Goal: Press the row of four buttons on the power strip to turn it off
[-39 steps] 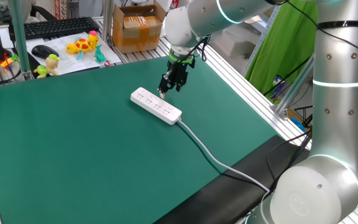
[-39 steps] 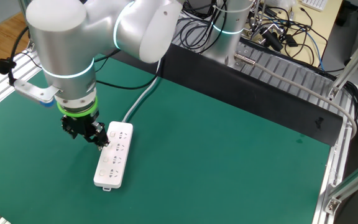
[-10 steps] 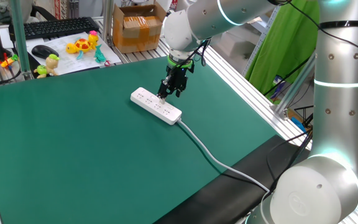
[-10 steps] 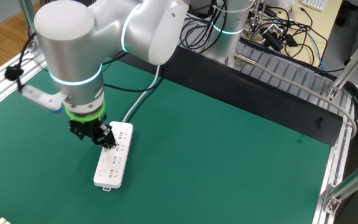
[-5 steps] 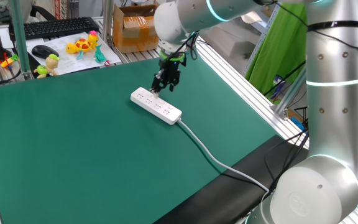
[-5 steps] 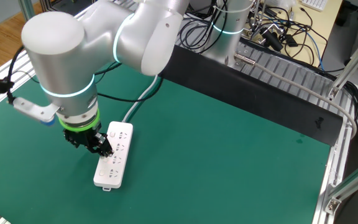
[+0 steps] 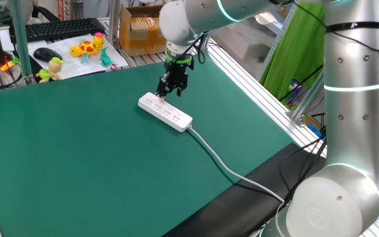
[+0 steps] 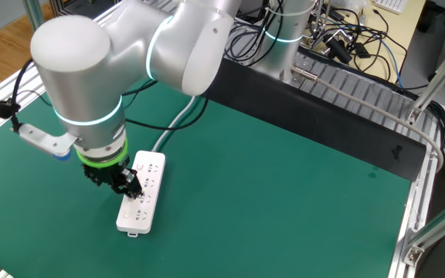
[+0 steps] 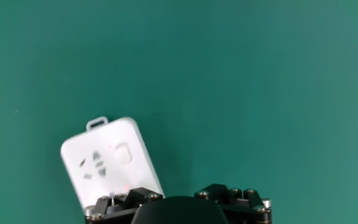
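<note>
The white power strip [image 7: 165, 112] lies on the green mat, its grey cable [image 7: 222, 161] running toward the front right. My gripper [image 7: 164, 93] points down over the strip's far half, near the end away from the cable. From the other side, the gripper [image 8: 129, 187] sits low over the power strip [image 8: 142, 193], at or just above its top. In the hand view the strip's rounded end [image 9: 107, 160] shows one small white button [image 9: 124, 153] beside a socket. The other buttons are hidden or too small to make out. The fingers stand apart with nothing held.
Behind the mat are a black keyboard [image 7: 64, 28], a mouse [image 7: 47, 54], plastic toys [image 7: 87, 47] and a cardboard box [image 7: 147, 29]. An aluminium rail [image 7: 262, 92] runs along the mat's right side. Loose cables [image 8: 346, 38] crowd the back in the other fixed view.
Over the last second the gripper has slid along the strip away from the cable end, toward the free end. The strip itself has not moved.
</note>
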`<state>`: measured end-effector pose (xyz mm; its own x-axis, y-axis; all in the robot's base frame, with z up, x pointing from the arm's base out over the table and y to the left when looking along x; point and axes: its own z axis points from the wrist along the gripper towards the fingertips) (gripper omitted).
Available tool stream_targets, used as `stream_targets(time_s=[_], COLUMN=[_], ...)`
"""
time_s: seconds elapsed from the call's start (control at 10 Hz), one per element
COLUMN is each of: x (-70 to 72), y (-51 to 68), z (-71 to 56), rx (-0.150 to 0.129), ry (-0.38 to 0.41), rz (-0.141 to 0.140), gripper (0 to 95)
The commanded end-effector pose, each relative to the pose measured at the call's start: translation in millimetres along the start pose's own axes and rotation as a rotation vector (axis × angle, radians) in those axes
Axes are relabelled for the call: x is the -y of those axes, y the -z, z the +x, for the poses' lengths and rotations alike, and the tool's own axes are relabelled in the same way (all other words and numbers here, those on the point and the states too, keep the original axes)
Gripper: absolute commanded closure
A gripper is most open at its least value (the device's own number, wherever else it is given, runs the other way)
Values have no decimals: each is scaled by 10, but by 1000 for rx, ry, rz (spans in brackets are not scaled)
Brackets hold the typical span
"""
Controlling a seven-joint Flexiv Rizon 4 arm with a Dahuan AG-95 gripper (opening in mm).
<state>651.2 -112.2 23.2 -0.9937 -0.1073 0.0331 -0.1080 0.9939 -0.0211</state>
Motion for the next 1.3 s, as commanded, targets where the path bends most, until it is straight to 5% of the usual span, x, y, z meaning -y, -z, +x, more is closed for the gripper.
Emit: stream_targets(time_s=[0.1,1.3], x=[-1,54], y=[30,-44], z=[35,59], rx=[-1,-7], ry=[-5,-2], rz=[4,-4], gripper=[190,190])
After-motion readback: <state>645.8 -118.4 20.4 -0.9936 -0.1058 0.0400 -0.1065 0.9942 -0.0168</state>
